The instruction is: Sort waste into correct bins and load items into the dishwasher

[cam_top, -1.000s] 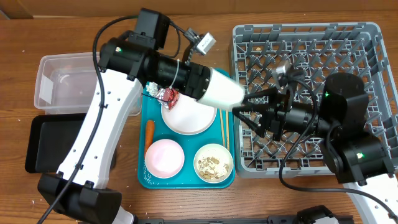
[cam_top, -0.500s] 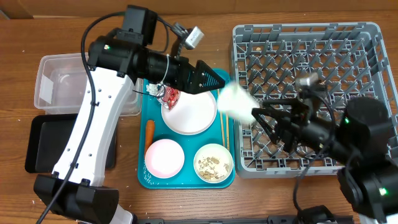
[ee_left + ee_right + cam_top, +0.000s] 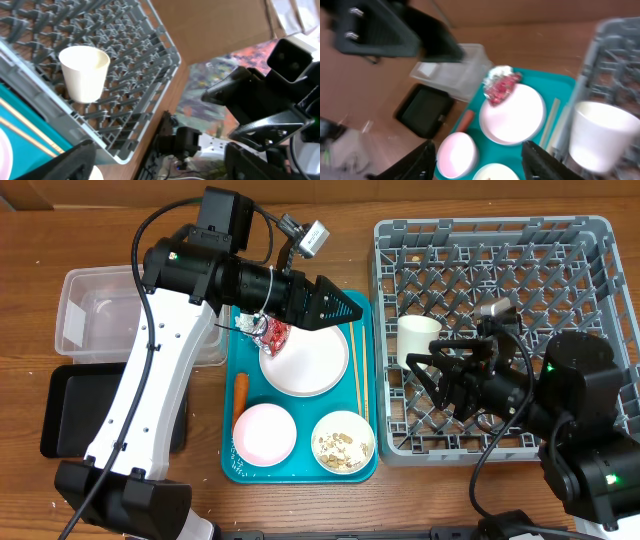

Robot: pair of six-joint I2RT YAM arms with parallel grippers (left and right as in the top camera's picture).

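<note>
A small white cup (image 3: pixel 420 340) stands upright just inside the left edge of the grey dishwasher rack (image 3: pixel 590 240); it also shows in the left wrist view as the cup (image 3: pixel 84 72) and in the right wrist view as the cup (image 3: pixel 597 135). My left gripper (image 3: pixel 345 308) hangs open and empty over the teal tray, pointing toward the cup. My right gripper (image 3: pixel 430 378) is open and empty just right of the cup, above the rack. On the tray lie a white plate (image 3: pixel 305 370), a red wrapper (image 3: pixel 270 333), a carrot (image 3: pixel 240 392), a pink plate (image 3: pixel 264 432) and a bowl of food bits (image 3: pixel 343 442).
The teal tray (image 3: pixel 228 470) sits between the rack and the bins. Chopsticks (image 3: pixel 358 380) lie along its right side. A clear tub (image 3: pixel 100 310) stands at the far left, with a black tray (image 3: pixel 70 410) in front of it.
My left gripper let go of the white cup and drew back left. The cup now stands in the rack. My right arm shifted right and toward the front.
</note>
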